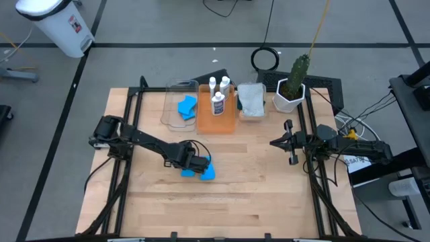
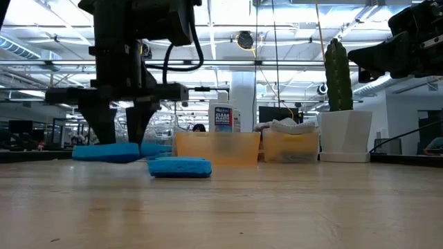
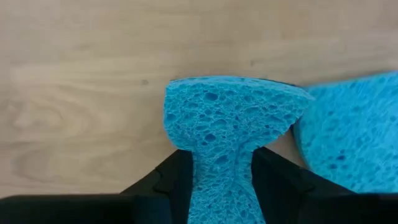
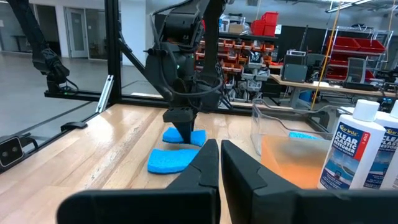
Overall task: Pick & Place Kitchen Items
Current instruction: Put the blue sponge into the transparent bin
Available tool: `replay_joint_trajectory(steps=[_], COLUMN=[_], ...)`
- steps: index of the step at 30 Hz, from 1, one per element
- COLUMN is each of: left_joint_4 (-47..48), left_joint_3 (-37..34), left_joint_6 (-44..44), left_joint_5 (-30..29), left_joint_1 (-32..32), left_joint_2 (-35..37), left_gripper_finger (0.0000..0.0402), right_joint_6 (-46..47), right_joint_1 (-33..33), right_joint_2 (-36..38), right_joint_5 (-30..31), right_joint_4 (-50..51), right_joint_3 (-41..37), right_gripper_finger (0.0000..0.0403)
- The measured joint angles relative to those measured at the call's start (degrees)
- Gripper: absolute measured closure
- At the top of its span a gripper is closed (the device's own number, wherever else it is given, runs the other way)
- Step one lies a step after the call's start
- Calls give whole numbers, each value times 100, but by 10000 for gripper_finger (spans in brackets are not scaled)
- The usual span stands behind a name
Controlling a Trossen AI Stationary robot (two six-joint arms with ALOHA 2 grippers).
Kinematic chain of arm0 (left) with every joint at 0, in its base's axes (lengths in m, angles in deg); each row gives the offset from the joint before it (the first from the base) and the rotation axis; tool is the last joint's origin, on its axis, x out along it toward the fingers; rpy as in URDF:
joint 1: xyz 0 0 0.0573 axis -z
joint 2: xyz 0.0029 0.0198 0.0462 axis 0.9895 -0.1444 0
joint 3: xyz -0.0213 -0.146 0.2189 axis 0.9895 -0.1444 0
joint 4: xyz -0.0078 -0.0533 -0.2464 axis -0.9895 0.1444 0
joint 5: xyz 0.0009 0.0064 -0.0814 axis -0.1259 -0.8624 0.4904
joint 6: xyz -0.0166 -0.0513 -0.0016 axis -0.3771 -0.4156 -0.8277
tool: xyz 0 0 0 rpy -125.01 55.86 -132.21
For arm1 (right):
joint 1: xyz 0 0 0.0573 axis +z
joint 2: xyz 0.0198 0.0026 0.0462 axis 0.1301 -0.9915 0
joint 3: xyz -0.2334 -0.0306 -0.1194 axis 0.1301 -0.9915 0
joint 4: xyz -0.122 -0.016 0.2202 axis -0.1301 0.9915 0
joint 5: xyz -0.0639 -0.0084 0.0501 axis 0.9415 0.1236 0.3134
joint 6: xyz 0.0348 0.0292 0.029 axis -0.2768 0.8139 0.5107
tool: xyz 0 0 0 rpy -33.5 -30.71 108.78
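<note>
My left gripper (image 1: 195, 163) points down over the middle of the table, shut on a blue sponge (image 3: 230, 118). A second blue sponge (image 1: 209, 173) lies flat on the wood just beside it, toward the table's right. A third sponge (image 1: 187, 105) sits in the clear bin (image 1: 176, 118) at the far side. White labelled bottles (image 1: 218, 102) stand in the orange bin (image 1: 216, 121). Pale cloth (image 1: 251, 99) fills the bin to its right. My right gripper (image 4: 219, 155) waits shut at the right edge, pointing level. My left gripper pinches the sponge between its two fingers (image 3: 177, 177) at its two opposite side edges. The fingers come from above and point down. The sponge is squeezed into a narrow waist (image 3: 224, 168) there and stays flat. It is slightly clear of the table.
A white pot with a green cactus (image 1: 290, 94) stands at the far right beside the bins. Black frame rails (image 1: 124, 154) run along both sides of the table. Bare wood (image 1: 255, 188) stretches across the near half.
</note>
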Motion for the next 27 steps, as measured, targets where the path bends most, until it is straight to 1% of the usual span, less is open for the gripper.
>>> replay_joint_trajectory(steps=[8, 14, 17, 19, 22, 27], left_joint_4=[405, 749, 786, 783, 777, 739], left_joint_3=[0, 0, 0, 0, 0, 4], left_joint_6=[8, 70, 309, 546, 946, 1928], left_joint_5=[-554, -1287, -1709, -1992, -2257, -2597], left_joint_1=[0, -36, -157, -296, -622, -1437], left_joint_2=[692, 1571, 2021, 2300, 2623, 2945], left_gripper_finger=[254, 254, 254, 254, 254, 254], right_joint_6=[0, 0, 0, 0, 0, 0], right_joint_1=[1, 2, 1, 0, 2, 0], right_joint_2=[0, 2, 2, 2, 2, 0], right_joint_5=[0, 0, 0, 0, 0, 0], right_joint_4=[4, 2, 2, 4, 2, 2], right_joint_3=[0, 0, 0, 0, 0, 0], right_gripper_finger=[403, 403, 403, 403, 403, 403])
